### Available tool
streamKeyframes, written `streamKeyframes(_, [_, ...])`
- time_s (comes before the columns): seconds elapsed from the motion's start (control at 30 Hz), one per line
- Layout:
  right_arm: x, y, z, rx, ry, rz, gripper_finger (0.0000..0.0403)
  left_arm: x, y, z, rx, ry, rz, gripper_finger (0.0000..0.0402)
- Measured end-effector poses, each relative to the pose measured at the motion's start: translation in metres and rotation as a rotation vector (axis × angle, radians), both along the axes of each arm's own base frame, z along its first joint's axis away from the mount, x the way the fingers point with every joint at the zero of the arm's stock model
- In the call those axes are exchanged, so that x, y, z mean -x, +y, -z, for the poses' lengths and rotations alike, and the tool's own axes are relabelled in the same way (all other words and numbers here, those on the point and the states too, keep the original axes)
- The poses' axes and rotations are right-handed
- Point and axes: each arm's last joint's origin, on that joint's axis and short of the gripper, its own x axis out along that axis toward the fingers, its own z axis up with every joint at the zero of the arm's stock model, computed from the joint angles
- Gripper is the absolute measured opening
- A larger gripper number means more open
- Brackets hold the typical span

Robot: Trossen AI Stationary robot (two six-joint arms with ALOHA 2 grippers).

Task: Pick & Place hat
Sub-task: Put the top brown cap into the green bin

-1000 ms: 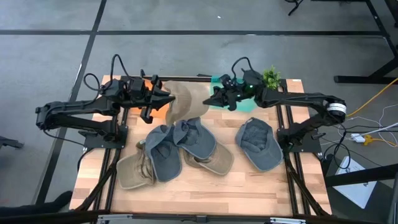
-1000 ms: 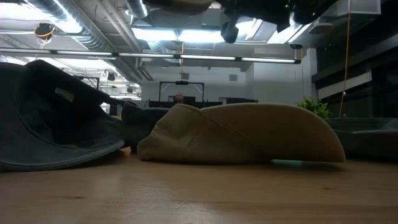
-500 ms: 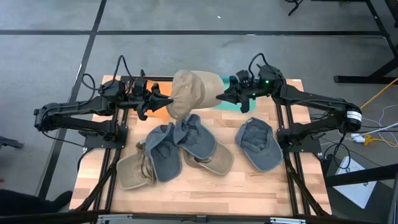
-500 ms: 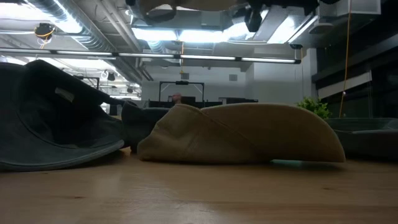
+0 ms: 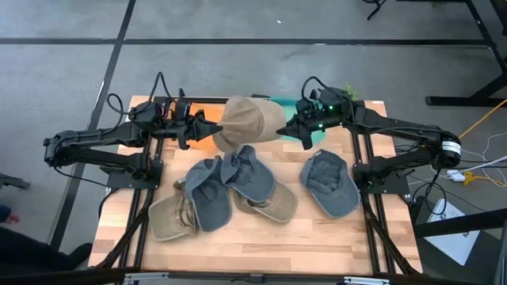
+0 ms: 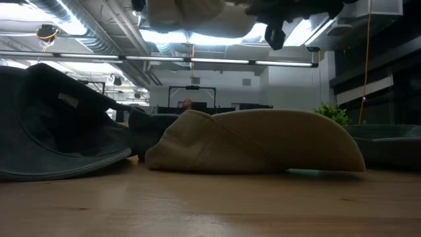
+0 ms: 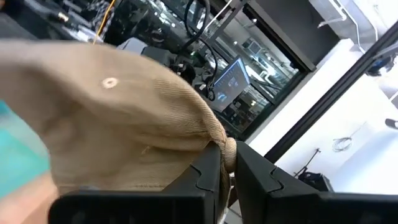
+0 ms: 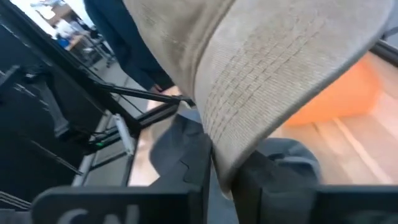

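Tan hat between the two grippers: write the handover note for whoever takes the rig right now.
Left gripper: shut on the tan corduroy hat, gripping its edge.
Right gripper: opening at the hat's opposite edge.
The hat hangs above the table's back, over the teal tray and orange tray.
Done: pick.
Left: placing it. Grey and tan hats and one grey hat lie on the wooden table.

Both dark arms reach inward across the upper middle of the high view, raised off the tabletop. The left arm stretches from the left edge toward centre, its claw [image 5: 207,128] pointing right with fingers [image 7: 208,171] pinched together on the tan hat [image 5: 247,120]. The right arm comes in from the right edge, its claw [image 5: 283,128] pointing left, fingers [image 8: 199,165] opening at that hat's opposite edge.
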Motion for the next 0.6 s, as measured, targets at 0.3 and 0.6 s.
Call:
streamKeyframes(0.3, [-0.0003,0.0015,0.0001,-0.004,0.000,-0.016,0.0149,-0.0008,0.0001,0.0076,0.100,0.079,0.014,0.0024])
streamKeyframes(0.6, [0.0000,0.0021,0.0016,0.021,0.011,-0.033,0.0226,-0.0009,-0.0003,0.0083,0.172,0.086,0.037,0.0025])
